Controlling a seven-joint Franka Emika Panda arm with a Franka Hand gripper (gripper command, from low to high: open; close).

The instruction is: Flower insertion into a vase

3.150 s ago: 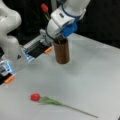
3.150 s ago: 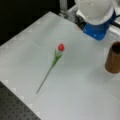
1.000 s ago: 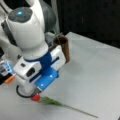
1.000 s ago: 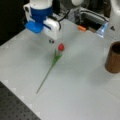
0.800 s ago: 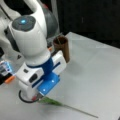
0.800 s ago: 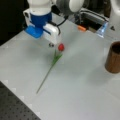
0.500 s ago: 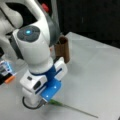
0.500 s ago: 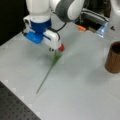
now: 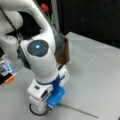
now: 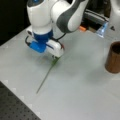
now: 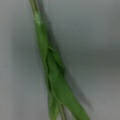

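Flower stem (image 10: pixel 47 75) lies flat on the grey table (image 10: pixel 82 95), well apart from the brown vase (image 10: pixel 113 57). We have the gripper (image 10: pixel 55 55) low over its leafy upper end (image 11: pixel 53 80); we cannot tell how wide the jaws stand. We judge a centred, gentle closure across the stem serves best.
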